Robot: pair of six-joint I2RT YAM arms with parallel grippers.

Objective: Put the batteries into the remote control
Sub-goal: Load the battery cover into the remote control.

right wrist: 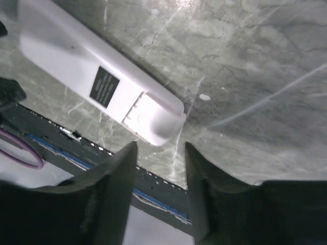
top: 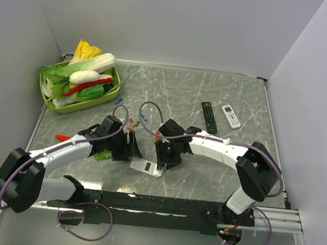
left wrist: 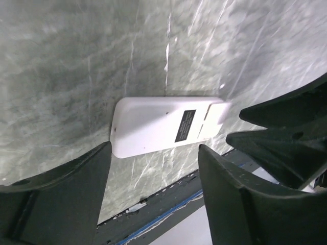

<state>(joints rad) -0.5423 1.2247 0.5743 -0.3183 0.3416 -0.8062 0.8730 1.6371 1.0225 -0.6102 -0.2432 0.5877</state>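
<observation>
The remote control (top: 146,167) lies back up on the table near the front edge, a white slab with a small black label, between my two grippers. It shows in the left wrist view (left wrist: 163,125) and in the right wrist view (right wrist: 97,71), its battery-cover end towards the right fingers. My left gripper (top: 134,153) (left wrist: 153,153) is open and empty just beside the remote's left end. My right gripper (top: 164,162) (right wrist: 161,150) is open and empty at its right end. Two tiny blue batteries (top: 119,100) (top: 144,118) lie farther back on the table.
A green basket (top: 117,80) of vegetables stands at the back left. A long black remote (top: 209,117) and an all-white remote (top: 231,116) lie at the back right. A red pepper (top: 62,137) and a green leaf (top: 104,154) lie by the left arm. The black rail (top: 160,204) runs along the front.
</observation>
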